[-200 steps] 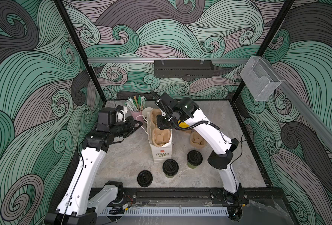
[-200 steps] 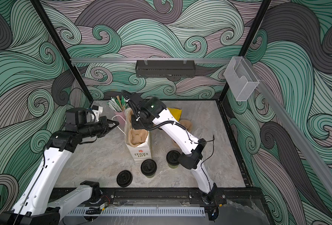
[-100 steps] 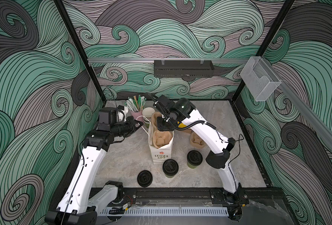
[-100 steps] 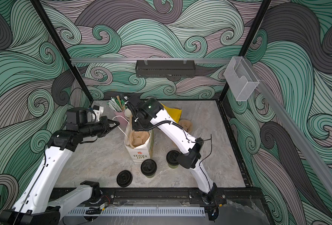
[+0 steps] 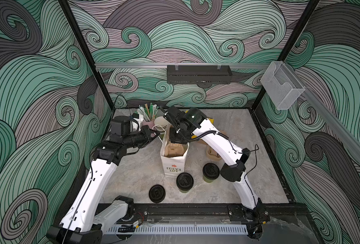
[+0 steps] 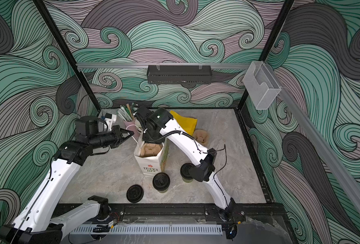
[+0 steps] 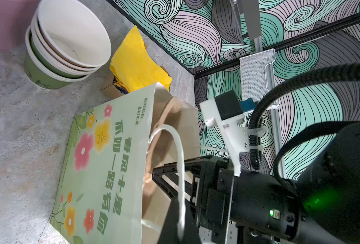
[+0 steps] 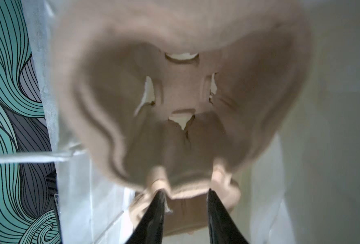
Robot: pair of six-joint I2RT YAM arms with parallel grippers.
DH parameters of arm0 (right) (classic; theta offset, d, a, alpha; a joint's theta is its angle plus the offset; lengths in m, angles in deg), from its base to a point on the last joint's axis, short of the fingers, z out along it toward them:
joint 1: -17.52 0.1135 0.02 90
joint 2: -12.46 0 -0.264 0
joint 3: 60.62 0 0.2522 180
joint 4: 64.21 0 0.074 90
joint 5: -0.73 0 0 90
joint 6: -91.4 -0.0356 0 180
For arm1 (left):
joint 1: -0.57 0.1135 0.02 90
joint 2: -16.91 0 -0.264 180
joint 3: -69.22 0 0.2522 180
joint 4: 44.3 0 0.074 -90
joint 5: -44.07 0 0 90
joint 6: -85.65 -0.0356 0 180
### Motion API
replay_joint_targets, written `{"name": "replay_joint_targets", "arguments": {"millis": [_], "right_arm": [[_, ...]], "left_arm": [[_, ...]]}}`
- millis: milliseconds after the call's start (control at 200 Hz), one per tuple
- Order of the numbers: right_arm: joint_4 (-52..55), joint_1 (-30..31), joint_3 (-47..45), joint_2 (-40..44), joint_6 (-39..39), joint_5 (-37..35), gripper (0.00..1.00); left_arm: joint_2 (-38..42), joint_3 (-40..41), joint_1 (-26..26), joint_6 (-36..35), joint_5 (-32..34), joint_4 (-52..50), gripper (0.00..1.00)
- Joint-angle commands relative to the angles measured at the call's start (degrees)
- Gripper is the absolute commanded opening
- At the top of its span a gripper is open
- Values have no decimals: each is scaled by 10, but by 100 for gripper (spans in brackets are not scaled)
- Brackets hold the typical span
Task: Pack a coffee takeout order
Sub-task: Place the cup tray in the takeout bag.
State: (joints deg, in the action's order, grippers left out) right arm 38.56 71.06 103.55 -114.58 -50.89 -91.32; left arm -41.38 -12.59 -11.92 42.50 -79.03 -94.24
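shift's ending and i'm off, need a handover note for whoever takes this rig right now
Left gripper: jaws shut on the white handle of the paper bag, holding it open.
Right gripper: jaws open, down inside the bag over the pulp carrier.
Done: carrier is in the bag.
Left: two lidded cups and the yellow napkins sit on the table, not yet bagged; loose lid and stack of empty cups also out.

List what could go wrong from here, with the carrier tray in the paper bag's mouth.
1. The carrier tray sits high in the mouth of the paper bag; with the right gripper open, it may lodge askew.
2. The left gripper, shut on the handle, could tip the bag by pulling.
3. The right arm's elbow hangs beside a lidded cup and might knock it.
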Motion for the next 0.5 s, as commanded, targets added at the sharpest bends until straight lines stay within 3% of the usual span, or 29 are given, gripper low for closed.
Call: {"name": "replay_joint_targets", "arguments": {"millis": [0,285,495], "right_arm": [[19,3,10,5,-42,-26,36],[19,6,24,17,-33,1,38],[-3,5,63,56,44,47,49]], "left_arm": [[2,1,-7,1,14,15,0],[4,1,-10,-5,25,10,0],[6,6,-10,-11,28,-1,0]]}}
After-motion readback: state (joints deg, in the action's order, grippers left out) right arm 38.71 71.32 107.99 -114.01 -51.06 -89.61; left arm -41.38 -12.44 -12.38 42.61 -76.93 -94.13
